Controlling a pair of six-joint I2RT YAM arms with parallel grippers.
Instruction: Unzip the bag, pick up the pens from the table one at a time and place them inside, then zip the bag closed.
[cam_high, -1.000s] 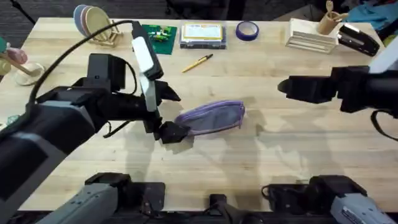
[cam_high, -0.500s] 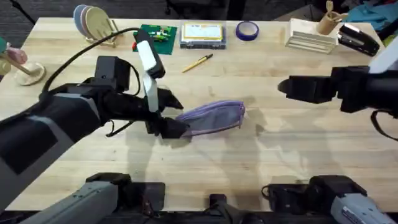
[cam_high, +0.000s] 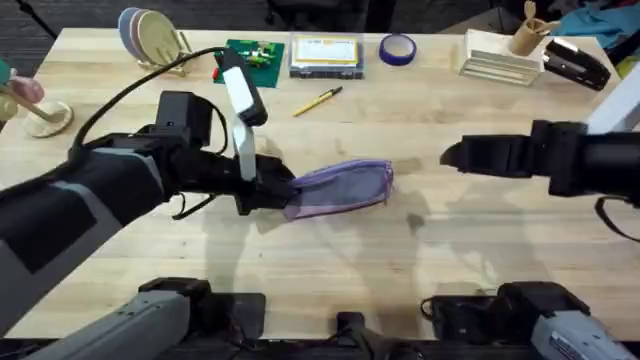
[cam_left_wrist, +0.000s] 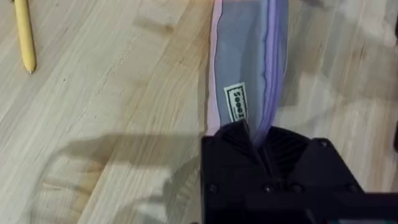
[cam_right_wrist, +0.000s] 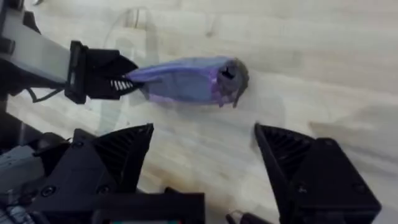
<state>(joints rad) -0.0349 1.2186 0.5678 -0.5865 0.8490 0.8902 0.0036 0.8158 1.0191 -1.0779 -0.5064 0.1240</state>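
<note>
Bag (cam_high: 340, 188): lay mid-tabletop (cam_high: 400, 270), zipper closed. Left gripper (cam_high: 275, 190) had closed onto its near end, where a second before it hovered just short. Right gripper (cam_right_wrist: 202, 158) (fingers spread wide, empty) had edged nearer the bag's far end. Yellow pen (cam_high: 318, 101): unmoved, well beyond the bag.

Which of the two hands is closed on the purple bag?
The left hand: it pinches the bag's end, while the right hand hangs open, apart from it.
</note>
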